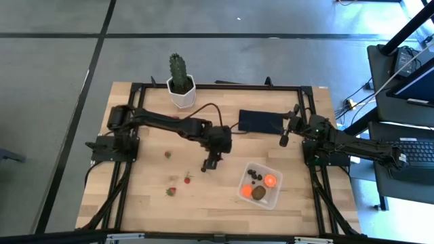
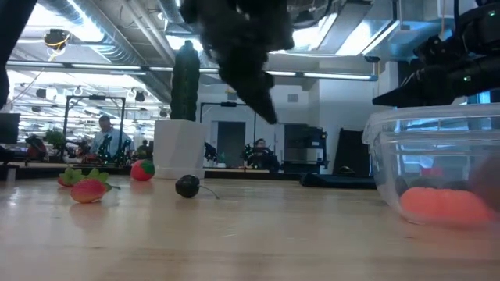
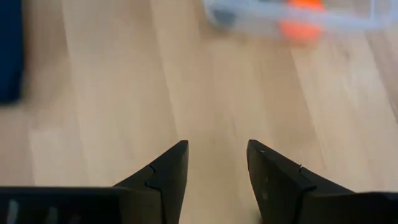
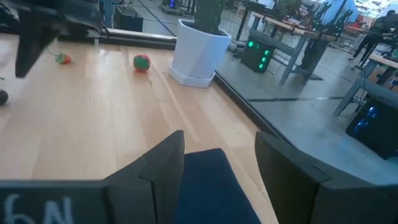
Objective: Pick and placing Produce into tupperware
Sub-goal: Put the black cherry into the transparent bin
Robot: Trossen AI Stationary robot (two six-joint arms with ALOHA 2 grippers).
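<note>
Nothing is held between the parted jaws of the left gripper (image 1: 207, 166), with the tupperware (image 1: 260, 185) seen ahead of them; the right gripper (image 1: 284, 139) is parted, empty.

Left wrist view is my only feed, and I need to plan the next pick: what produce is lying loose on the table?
Observer: Three strawberries lie on the wood, farther from the tupperware than the left gripper, which is empty.
Operator: Anything else loose?
Observer: One dark berry lies near them, clear in the low view.
Operator: Where is the right arm?
Observer: The right gripper waits, fingers open, at the edge of the black rectangle.
</note>
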